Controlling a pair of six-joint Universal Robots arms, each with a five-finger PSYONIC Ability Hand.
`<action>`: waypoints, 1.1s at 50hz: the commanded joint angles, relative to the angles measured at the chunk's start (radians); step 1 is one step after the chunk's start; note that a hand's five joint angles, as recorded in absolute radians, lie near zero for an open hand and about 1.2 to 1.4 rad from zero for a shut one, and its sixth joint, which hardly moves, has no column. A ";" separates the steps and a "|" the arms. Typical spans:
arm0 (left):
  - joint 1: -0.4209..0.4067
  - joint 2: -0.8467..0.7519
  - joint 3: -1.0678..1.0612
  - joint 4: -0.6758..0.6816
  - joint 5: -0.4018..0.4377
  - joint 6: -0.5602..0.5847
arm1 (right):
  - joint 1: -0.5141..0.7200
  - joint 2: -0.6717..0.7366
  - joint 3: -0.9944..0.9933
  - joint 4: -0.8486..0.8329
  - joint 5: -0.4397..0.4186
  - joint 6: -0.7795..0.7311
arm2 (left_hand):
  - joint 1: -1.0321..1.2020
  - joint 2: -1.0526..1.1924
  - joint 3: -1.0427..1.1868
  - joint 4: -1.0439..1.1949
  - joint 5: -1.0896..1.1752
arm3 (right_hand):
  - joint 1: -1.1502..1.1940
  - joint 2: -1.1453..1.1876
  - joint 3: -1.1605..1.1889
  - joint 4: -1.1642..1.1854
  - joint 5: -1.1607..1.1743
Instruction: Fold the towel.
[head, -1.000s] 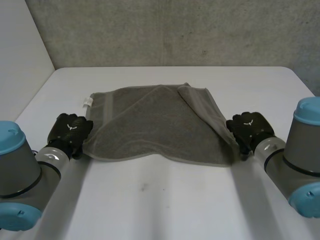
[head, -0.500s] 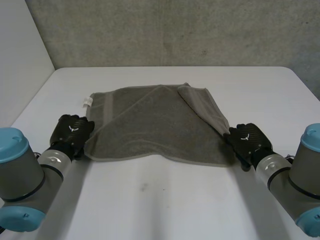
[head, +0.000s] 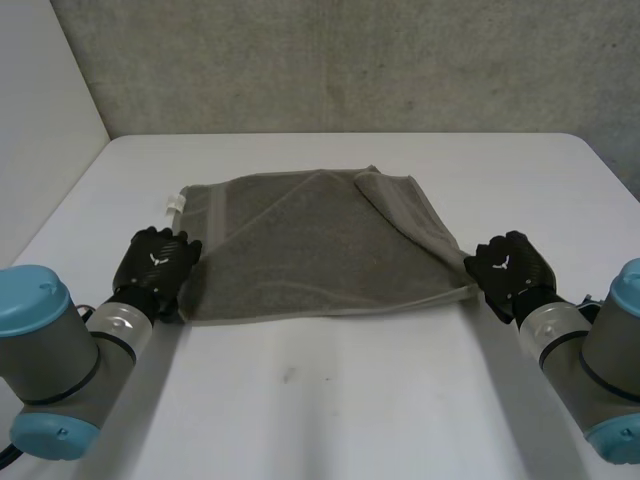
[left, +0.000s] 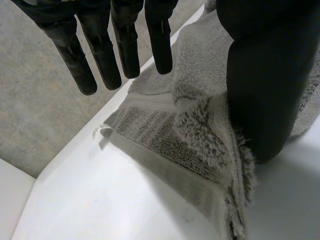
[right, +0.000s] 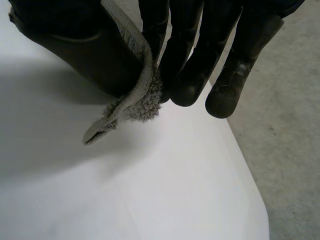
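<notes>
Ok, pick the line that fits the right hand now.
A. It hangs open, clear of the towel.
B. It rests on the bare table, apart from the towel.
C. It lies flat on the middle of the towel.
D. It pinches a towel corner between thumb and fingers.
D: in the right wrist view the right hand has the towel corner clamped between its thumb and fingers, with the tip sticking out below.

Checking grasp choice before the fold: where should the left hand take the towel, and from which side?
Likely the near left corner, from the robot's side: the towel lies flat, that corner's edge is free, and the right hand pinches the matching near right corner. The left hand sits open there.
</notes>
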 joint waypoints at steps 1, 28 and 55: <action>0.004 -0.015 0.004 -0.002 0.001 0.001 | -0.017 -0.029 -0.005 0.014 0.008 0.007 | 0.030 0.032 0.032 0.033 0.037 | 0.070 0.070 0.064 0.057 0.057; 0.004 -0.026 0.005 0.001 0.072 0.000 | -0.058 -0.138 -0.048 0.153 0.054 0.197 | 0.909 0.912 0.912 0.912 0.916 | 0.070 0.070 0.064 0.057 0.057; 0.032 0.711 -0.064 -0.346 0.075 0.003 | -0.305 -0.586 -0.439 1.040 -0.132 0.153 | 0.937 0.939 0.939 0.939 0.944 | 0.070 0.070 0.064 0.057 0.057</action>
